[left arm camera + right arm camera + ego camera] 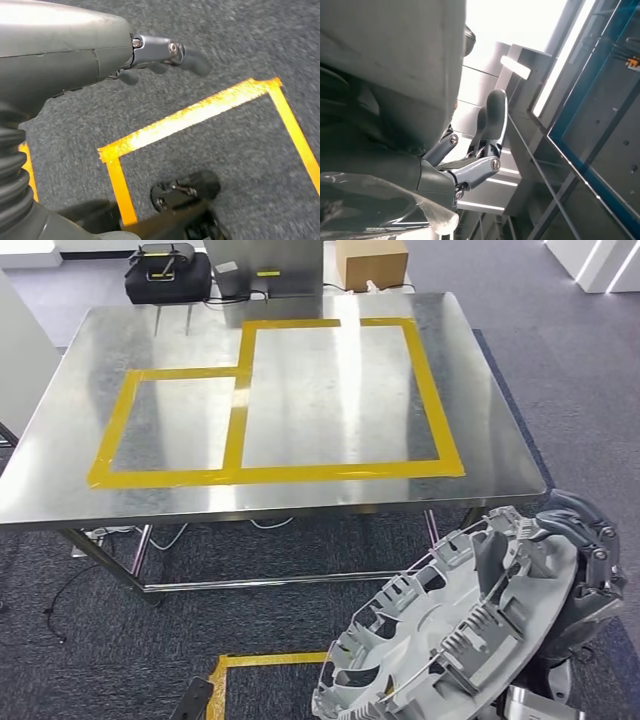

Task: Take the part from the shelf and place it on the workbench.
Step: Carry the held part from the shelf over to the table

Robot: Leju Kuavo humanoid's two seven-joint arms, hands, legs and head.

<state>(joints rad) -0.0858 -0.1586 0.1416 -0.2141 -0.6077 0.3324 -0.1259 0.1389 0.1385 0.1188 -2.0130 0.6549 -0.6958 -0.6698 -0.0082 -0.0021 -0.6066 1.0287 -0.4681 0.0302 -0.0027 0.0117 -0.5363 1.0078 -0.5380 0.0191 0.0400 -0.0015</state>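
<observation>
The part (453,630) is a large round grey plastic piece with ribs and clips, tilted low at the front right of the head view, below the table's near edge. My right hand (585,560) grips its far right rim. In the right wrist view the hand (482,145) has its fingers curled up against the part's smooth grey face (395,65), with the ceiling behind. The steel workbench (302,420) lies ahead, marked with yellow tape rectangles. My left hand (158,52) hangs over the carpet, fingers stretched out and holding nothing.
A black bag (167,275), a grey device (264,265) and a cardboard box (371,262) sit behind the table's far edge. A white cabinet (23,360) stands at the left. Yellow floor tape (256,665) marks the grey carpet near my feet. Cables run under the table.
</observation>
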